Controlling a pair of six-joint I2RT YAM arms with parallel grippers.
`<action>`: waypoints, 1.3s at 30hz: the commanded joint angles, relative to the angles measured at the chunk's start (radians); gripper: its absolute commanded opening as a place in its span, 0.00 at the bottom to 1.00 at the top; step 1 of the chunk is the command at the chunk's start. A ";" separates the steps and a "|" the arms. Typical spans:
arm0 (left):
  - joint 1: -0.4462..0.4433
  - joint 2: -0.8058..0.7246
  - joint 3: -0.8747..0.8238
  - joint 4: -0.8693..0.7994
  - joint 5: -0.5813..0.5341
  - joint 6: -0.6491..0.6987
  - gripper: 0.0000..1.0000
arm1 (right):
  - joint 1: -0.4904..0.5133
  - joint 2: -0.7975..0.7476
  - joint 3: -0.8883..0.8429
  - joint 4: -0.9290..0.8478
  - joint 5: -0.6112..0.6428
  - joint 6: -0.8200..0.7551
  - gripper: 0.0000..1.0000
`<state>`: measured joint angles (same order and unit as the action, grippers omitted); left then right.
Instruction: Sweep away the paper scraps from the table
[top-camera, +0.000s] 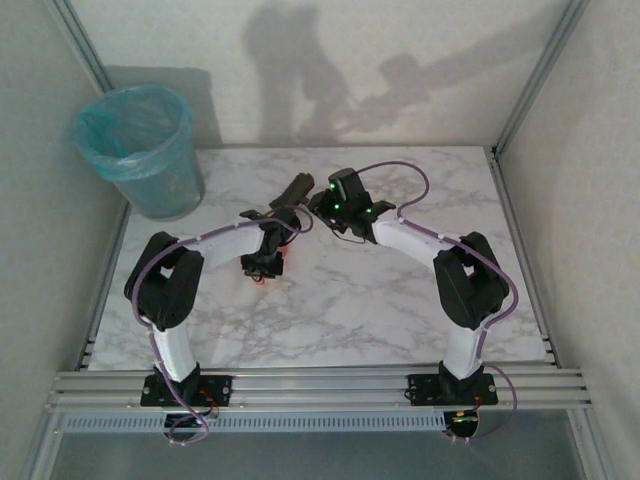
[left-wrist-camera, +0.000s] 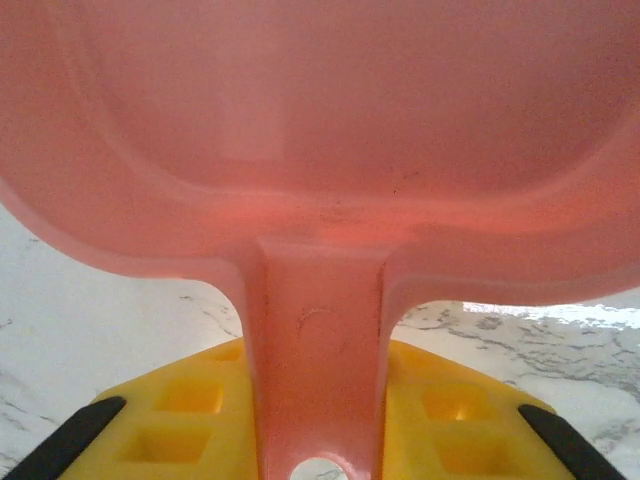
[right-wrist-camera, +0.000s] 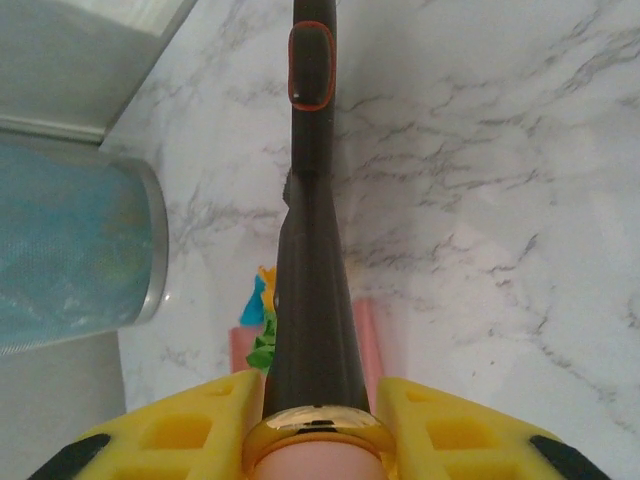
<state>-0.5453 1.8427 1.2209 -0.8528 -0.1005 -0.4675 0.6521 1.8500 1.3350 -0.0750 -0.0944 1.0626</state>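
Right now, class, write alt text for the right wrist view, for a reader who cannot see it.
The yellow right gripper clamps a dark brush that points away across the white marble table. By the brush's left side, yellow, cyan and green paper scraps lie at the edge of a pink dustpan, with a blue-lined bin further left.

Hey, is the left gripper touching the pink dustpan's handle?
Touching. The left wrist view shows the dustpan handle pinched between the left gripper's yellow fingers.

arms (top-camera: 225, 240): white links, black joints | cables (top-camera: 395, 164): purple, routed along each arm | wrist lights (top-camera: 340, 207): green | fingers (left-wrist-camera: 190, 410): yellow, square-pocketed, black-tipped
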 joint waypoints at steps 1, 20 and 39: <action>0.025 0.039 -0.010 -0.008 -0.023 0.021 0.00 | 0.001 0.021 -0.019 0.001 -0.117 0.016 0.00; 0.033 0.038 -0.018 0.043 -0.012 0.041 0.00 | -0.003 -0.247 -0.270 0.132 0.031 0.122 0.00; 0.028 0.032 0.003 -0.003 0.023 0.027 0.00 | -0.027 0.187 0.008 0.343 -0.284 0.170 0.00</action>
<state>-0.5213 1.8557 1.2278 -0.8116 -0.0967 -0.4446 0.6220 2.0087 1.3167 0.2306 -0.2676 1.1961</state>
